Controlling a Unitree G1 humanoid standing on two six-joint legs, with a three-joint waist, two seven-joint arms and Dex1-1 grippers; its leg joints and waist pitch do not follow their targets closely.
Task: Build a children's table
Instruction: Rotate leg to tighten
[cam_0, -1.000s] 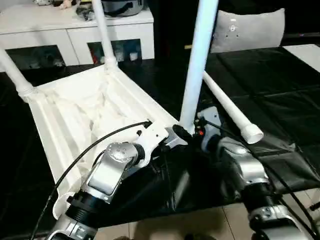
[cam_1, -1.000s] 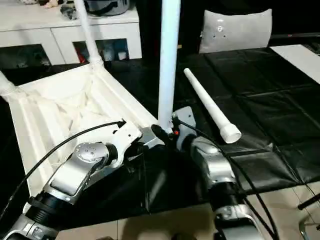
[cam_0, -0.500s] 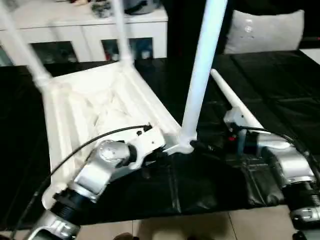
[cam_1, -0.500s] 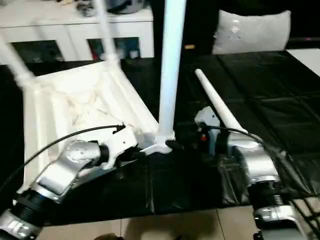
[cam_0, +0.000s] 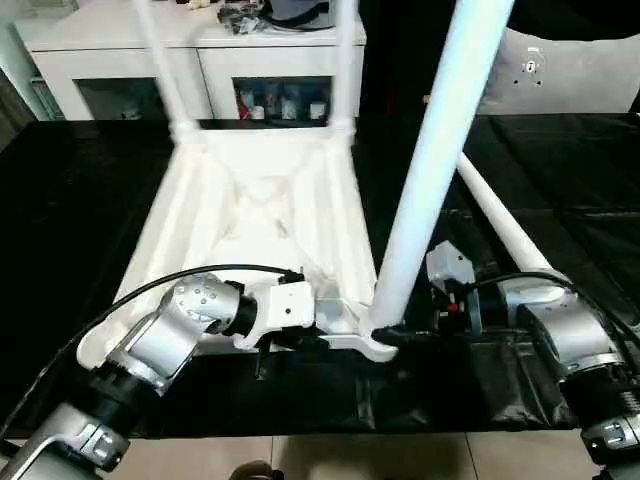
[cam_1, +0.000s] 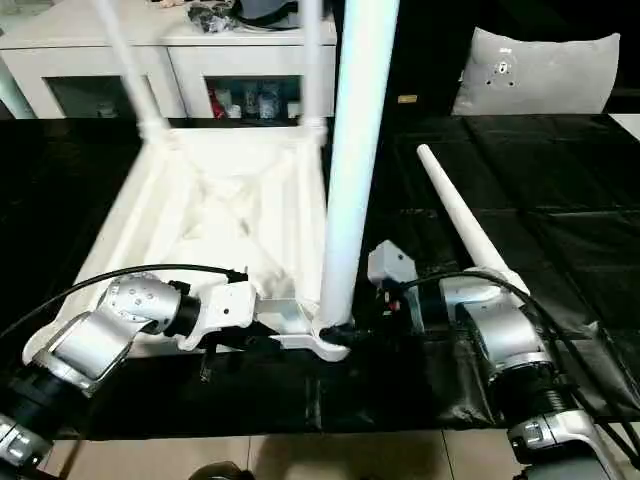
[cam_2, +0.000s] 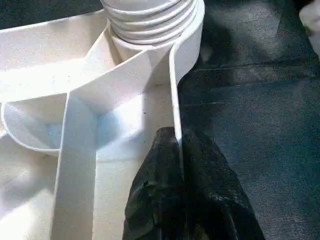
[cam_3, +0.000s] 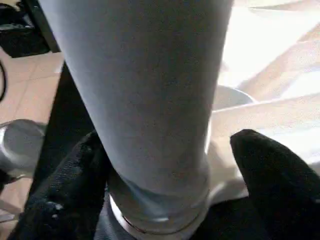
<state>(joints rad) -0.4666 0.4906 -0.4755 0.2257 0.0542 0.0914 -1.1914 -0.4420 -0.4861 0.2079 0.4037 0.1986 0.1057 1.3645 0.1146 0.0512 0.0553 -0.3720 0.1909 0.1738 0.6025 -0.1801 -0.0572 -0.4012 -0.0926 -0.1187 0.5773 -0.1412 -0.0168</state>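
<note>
The white tabletop (cam_0: 250, 200) lies upside down on the black mat, ribbed side up. Two white legs (cam_0: 160, 60) (cam_0: 345, 60) stand in its far corner sockets. A third leg (cam_0: 430, 190) stands in the near right socket, leaning slightly right. My right gripper (cam_3: 165, 145) is shut on the base of this leg, one black finger (cam_3: 75, 175) on each side. My left gripper (cam_2: 177, 150) is shut on the tabletop's thin rim just beside that socket. The fourth leg (cam_1: 465, 225) lies loose on the mat to the right.
A white cabinet with glass doors (cam_0: 250, 70) stands behind the mat. A grey cushion (cam_0: 570, 70) sits at the back right. The black mat (cam_0: 80, 200) ends near me at a tiled floor (cam_0: 330, 455).
The whole view has swung, so the tabletop now lies square to me. My right forearm now reaches the leg's base from the right. Both grippers have stayed at the near right corner.
</note>
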